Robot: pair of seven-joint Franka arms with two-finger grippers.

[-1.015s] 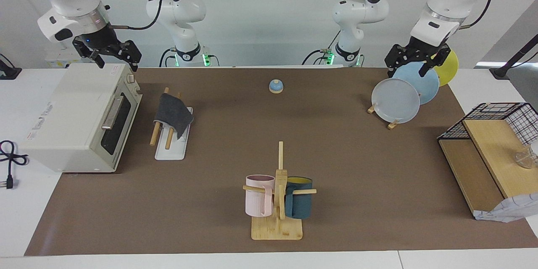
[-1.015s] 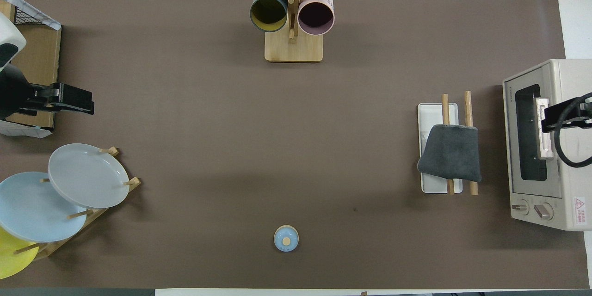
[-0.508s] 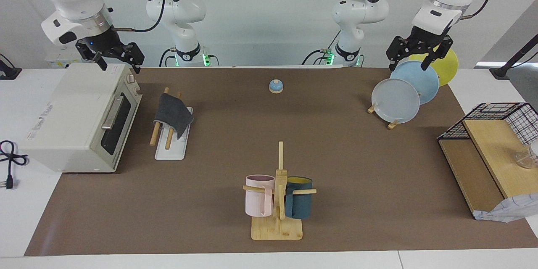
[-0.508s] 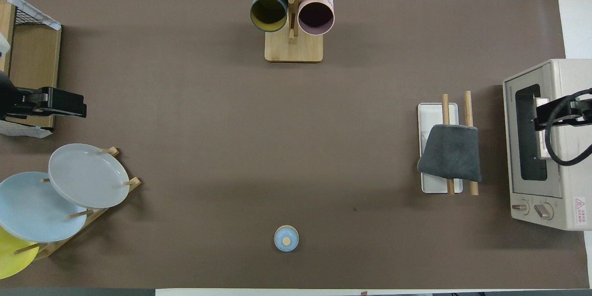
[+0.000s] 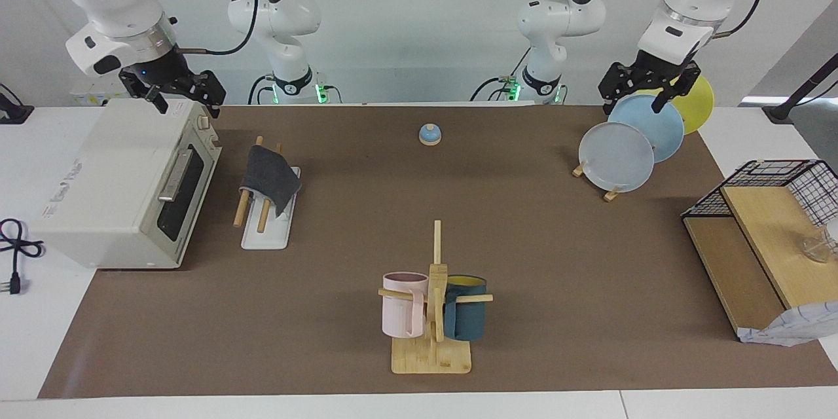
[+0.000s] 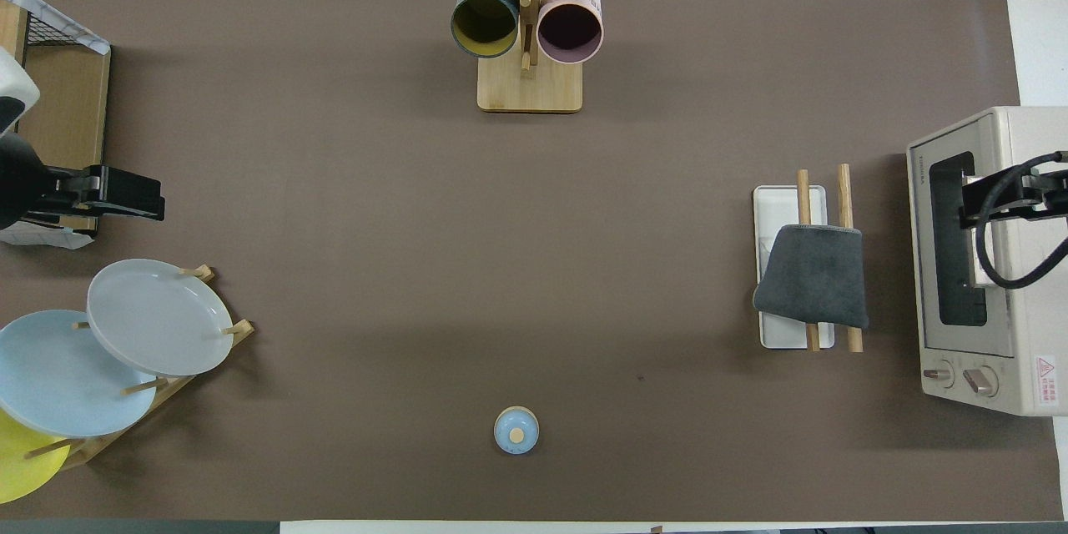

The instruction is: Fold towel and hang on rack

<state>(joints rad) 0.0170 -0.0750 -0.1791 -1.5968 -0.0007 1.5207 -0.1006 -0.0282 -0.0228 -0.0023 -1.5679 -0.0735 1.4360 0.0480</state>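
Right tool (image 5: pixel 185 99) over toaster oven (image 5: pixel 124 183), towel (image 5: pixel 270 180) draped on rack (image 5: pixel 265 234)

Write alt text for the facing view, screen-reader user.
A dark grey towel hangs draped over the two wooden rods of a white-based rack beside a toaster oven. The right gripper is raised over the oven, the left gripper over a stand of plates; neither holds anything.

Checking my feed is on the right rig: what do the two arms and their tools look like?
Both arms are glossy white with rounded segments and black joint bands; black cables loop along them, and green lights glow at the bases. The left tool and right tool are black two-finger units on grey wrist rings.
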